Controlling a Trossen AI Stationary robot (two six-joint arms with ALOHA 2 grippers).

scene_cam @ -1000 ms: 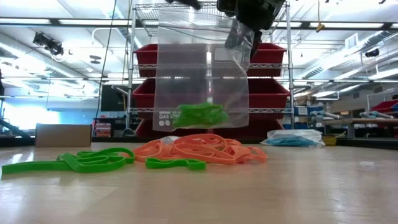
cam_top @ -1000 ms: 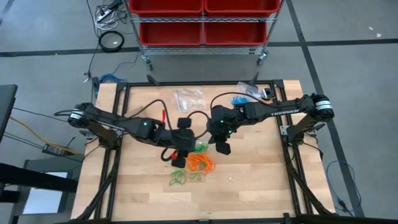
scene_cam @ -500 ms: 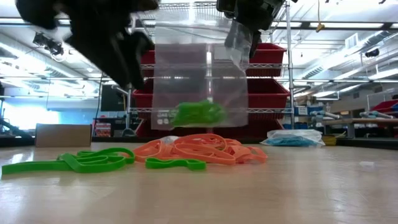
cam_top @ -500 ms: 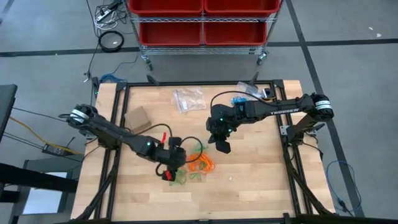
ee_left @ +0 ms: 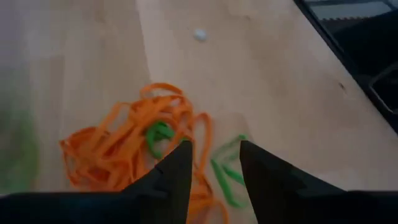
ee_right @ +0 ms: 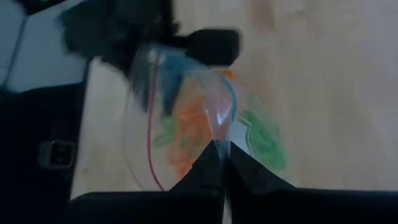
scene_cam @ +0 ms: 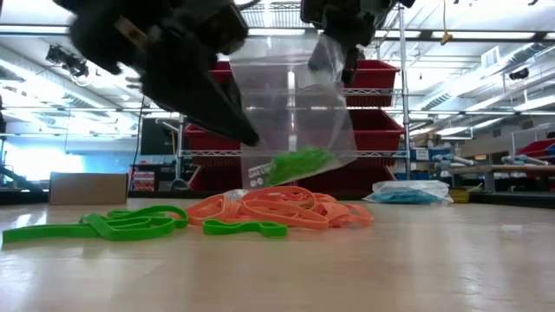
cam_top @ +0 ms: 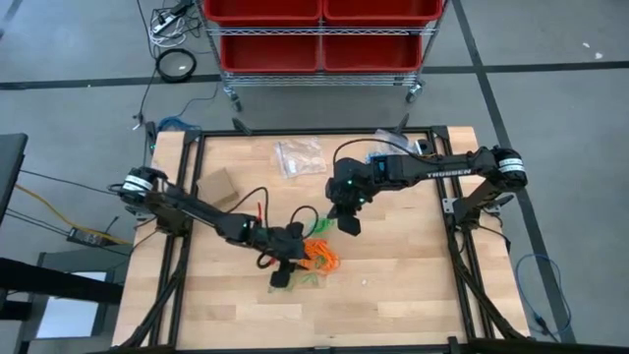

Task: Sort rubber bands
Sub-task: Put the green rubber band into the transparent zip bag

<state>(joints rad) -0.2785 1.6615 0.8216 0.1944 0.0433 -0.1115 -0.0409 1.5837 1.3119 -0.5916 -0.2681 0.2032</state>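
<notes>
Bands [ee_left: 124, 149] lying in an orange-green clump; left gripper [ee_left: 214, 163] hovering over it, fingers apart. Right gripper [ee_right: 219, 163] pinching bag [scene_cam: 290, 113] aloft. Aim for one green strand, avoiding orange.

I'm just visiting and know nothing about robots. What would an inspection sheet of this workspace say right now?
Surface: wooden table, bare toward the front.
Job's things: orange rubber bands piled mid-table; green rubber bands beside them; more green ones inside a clear bag.
Clutter: another clear bag and a cardboard piece at the back.
Claws: left claw open above the pile; right claw shut on the clear bag, holding it up.
Cables: black cable along the left arm.
Surroundings: red bins on a wire cart.
</notes>
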